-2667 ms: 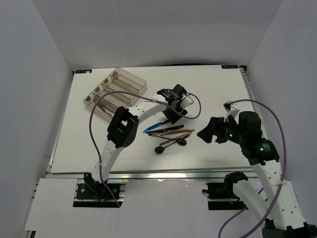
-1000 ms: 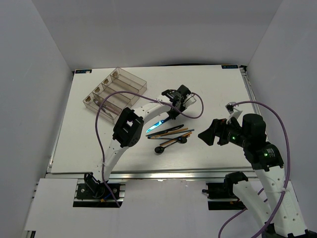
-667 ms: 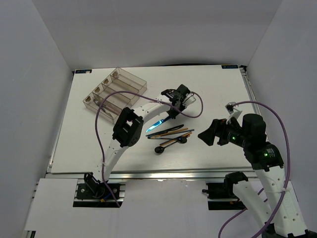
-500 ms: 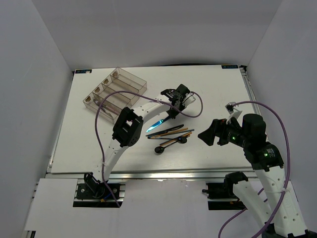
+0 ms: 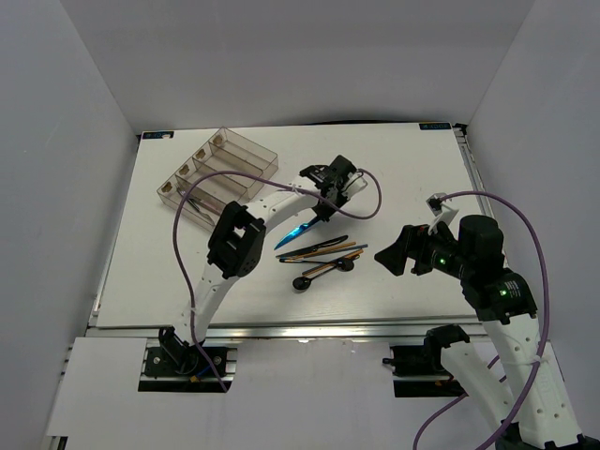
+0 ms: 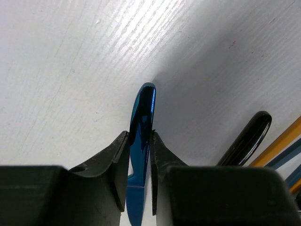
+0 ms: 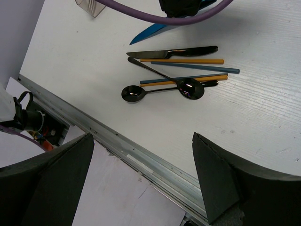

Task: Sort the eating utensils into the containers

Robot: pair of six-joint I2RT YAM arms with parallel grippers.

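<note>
My left gripper (image 5: 328,190) (image 6: 139,137) is shut on a blue knife (image 5: 300,228) (image 6: 143,113), pinching its handle; the blade slants down toward the table. Just in front of it lies a loose pile of eating utensils (image 5: 323,255): a black knife (image 7: 174,52), two black spoons (image 7: 134,93) (image 7: 190,88) and orange and blue chopsticks (image 7: 183,61). The clear containers tray (image 5: 251,150) stands at the far left, with some slim pieces in its near compartments. My right gripper (image 5: 389,255) (image 7: 141,179) hovers open, right of the pile, over the table's near edge.
The metal rail of the table's front edge (image 7: 141,150) runs under my right gripper. The left arm's purple cable (image 5: 187,216) loops over the table near the tray. White walls close in the table on the left, back and right.
The blue knife lay flat by the pile earlier; now my left gripper holds it and has drawn it slightly toward the far side. The right arm has stayed still.
</note>
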